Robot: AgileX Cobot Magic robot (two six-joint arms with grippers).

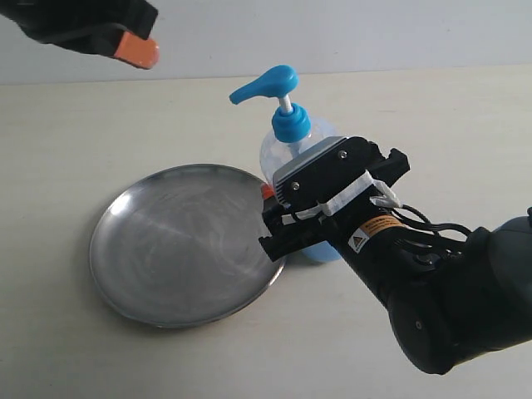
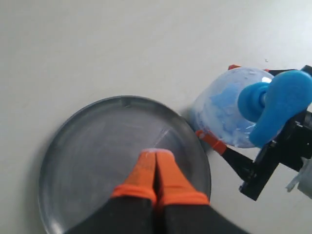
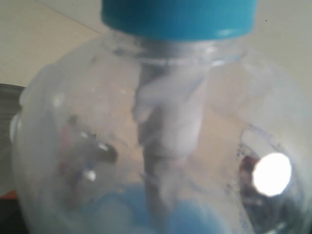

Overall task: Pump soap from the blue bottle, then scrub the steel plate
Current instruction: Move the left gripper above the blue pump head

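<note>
Silver steel plate (image 1: 179, 245) beside blue bottle (image 1: 291, 126)

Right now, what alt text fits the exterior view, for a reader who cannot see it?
The right gripper holds a clear plastic pump bottle with a blue head, beside a round steel plate on a table. The left gripper, orange-tipped and shut, hangs above the plate.

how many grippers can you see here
2. The left gripper hangs shut above the steel plate, at the exterior view's upper left. The right gripper grips the blue bottle, a finger on either side, beside the plate's rim.
</note>
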